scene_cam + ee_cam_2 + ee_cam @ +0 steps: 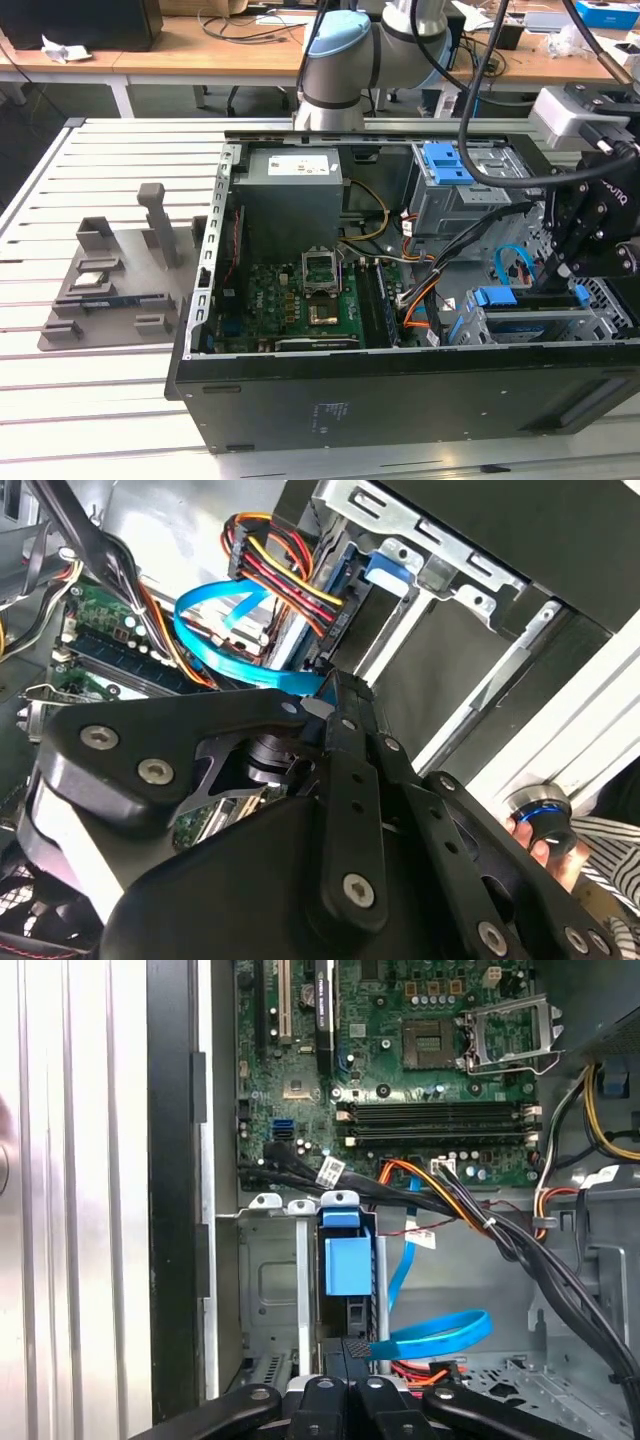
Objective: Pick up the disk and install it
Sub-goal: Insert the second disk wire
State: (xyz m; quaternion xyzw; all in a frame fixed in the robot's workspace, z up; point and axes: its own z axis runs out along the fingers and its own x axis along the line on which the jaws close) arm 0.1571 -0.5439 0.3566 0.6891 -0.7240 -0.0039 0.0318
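Observation:
The disk (520,298) stands on edge in the lower drive cage (470,335) at the exterior view's right end of the open computer case. Blue carrier rails mark both of its ends. In the first wrist view the disk (347,1265) is seen edge-on, with its blue carrier piece between the cage's metal walls. My gripper (553,278) reaches down into the case, and its fingers are together with their tips at the disk's upper edge. The black fingers converge just before the blue carrier in the first wrist view (350,1352). In the second wrist view the gripper (336,688) tapers to a point beside a blue ribbon cable (230,630).
A lone blue bracket (447,162) lies on the grey upper drive bay (455,205). The grey power-supply box (293,185) and the motherboard (300,300) fill the case's left part. Loose cables (430,290) run beside the cage. A grey fixture (110,280) sits on the table. A person's fingers (545,850) hold a knob.

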